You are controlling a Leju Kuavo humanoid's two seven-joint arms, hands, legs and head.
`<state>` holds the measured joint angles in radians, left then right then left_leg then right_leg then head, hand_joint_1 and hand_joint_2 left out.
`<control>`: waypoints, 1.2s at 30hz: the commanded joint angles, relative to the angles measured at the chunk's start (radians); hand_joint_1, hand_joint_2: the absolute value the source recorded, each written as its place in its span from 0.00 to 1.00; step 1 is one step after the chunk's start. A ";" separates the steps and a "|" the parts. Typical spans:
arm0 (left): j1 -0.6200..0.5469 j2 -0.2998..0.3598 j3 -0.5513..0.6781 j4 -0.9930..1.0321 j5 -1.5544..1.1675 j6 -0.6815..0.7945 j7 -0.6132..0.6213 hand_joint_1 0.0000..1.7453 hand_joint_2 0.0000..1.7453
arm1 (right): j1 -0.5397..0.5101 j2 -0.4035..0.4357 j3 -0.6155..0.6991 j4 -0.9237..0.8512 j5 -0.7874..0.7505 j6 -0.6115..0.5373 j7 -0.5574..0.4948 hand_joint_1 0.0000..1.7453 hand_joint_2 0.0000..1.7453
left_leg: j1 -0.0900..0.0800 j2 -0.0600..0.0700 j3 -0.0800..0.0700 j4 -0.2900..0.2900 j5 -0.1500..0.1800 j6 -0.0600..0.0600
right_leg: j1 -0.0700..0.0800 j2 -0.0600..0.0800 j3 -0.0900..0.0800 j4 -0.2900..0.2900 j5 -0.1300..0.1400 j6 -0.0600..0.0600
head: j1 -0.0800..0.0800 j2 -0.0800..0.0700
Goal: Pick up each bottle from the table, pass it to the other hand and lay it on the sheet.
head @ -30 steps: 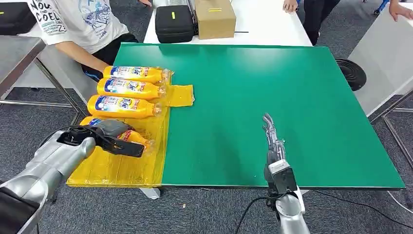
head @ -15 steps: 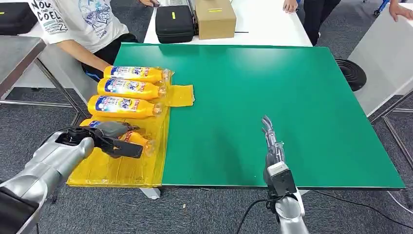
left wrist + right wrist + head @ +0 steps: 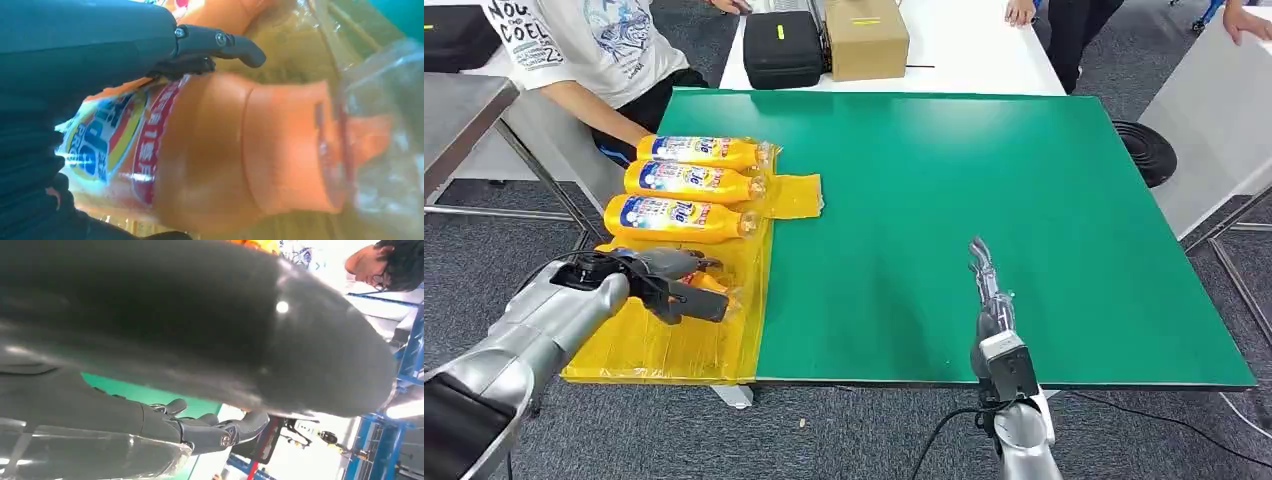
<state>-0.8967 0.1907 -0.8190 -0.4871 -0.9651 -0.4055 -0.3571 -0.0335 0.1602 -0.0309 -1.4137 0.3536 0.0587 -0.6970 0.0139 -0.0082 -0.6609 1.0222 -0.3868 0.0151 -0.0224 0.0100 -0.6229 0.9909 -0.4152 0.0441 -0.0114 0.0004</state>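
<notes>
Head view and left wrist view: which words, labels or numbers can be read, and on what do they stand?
"COEL" and "23": on the person's white shirt; the line above is cut off.
Bottle labels: blue brand logo, too small to read.
Held bottle: label blurred, unreadable.
Cardboard box: yellow sticker, unreadable.

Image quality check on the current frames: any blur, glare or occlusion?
Head view: sharp, evenly lit. Left wrist view: bottle soft and blurred, too close for focus. Right wrist view: right hand blocks most of the picture, one specular glint, background overexposed.
</notes>
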 commanded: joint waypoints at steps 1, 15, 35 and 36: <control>-0.083 0.020 -0.037 -0.007 0.061 0.013 -0.050 0.00 1.00 | -0.003 -0.004 -0.028 0.028 -0.008 0.009 -0.001 0.00 0.00 | 0.001 0.000 0.002 0.001 -0.001 0.000 | 0.001 -0.001 0.003 0.000 -0.001 -0.002 | 0.000 0.000; -0.201 0.191 -0.203 -0.256 0.138 -0.215 -0.096 0.00 1.00 | -0.019 -0.008 -0.043 0.049 -0.022 0.015 -0.001 0.00 0.00 | 0.001 0.001 0.002 0.002 -0.002 0.000 | 0.002 0.000 0.003 0.001 -0.002 -0.002 | 0.000 0.000; 0.492 -0.208 0.501 -0.548 0.854 0.338 -0.236 1.00 1.00 | 0.016 0.104 -0.037 -0.070 -0.037 -0.238 0.015 0.19 1.00 | -0.003 -0.002 0.006 -0.003 -0.001 0.001 | -0.003 -0.004 0.007 -0.003 -0.003 -0.001 | 0.000 0.000; 0.512 -0.228 0.501 -0.568 0.859 0.338 -0.239 1.00 1.00 | 0.015 0.103 -0.028 -0.066 -0.040 -0.257 0.012 0.53 1.00 | -0.003 -0.001 0.004 -0.002 -0.001 0.001 | -0.003 -0.003 0.004 -0.002 -0.002 -0.001 | 0.001 0.000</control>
<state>-0.6769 0.2474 -0.6491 -0.8947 -0.3179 -0.0579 -0.5243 -0.0029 0.2095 -0.0492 -1.4660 0.3326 -0.0619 -0.6916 0.0113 -0.0072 -0.6610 1.0222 -0.3872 0.0150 -0.0248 0.0102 -0.6234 0.9904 -0.4156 0.0440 -0.0107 0.0004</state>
